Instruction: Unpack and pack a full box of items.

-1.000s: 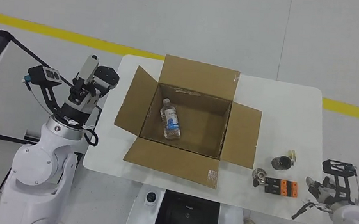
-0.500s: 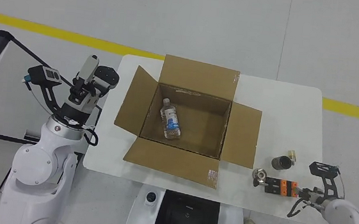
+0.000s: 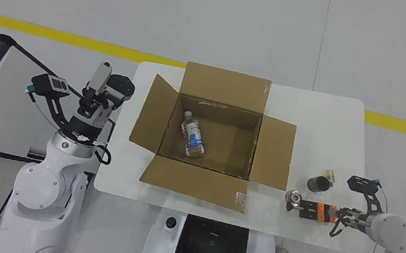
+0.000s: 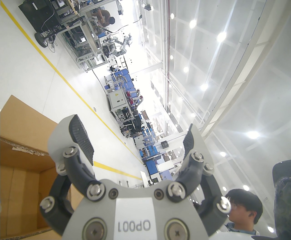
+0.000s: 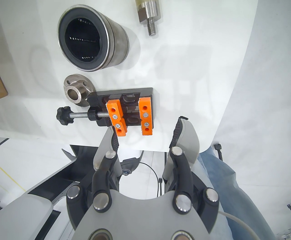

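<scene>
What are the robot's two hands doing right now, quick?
Left hand: open, holding nothing.
Right hand: open, empty, right by the orange vise.

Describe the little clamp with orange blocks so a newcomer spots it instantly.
Find the open brown cardboard box on the white table, then look to its right, by the near edge. The black mini vise lies nearest that edge, beside a flanged metal collar. It alone has two orange blocks and a knobbed screw.
</scene>
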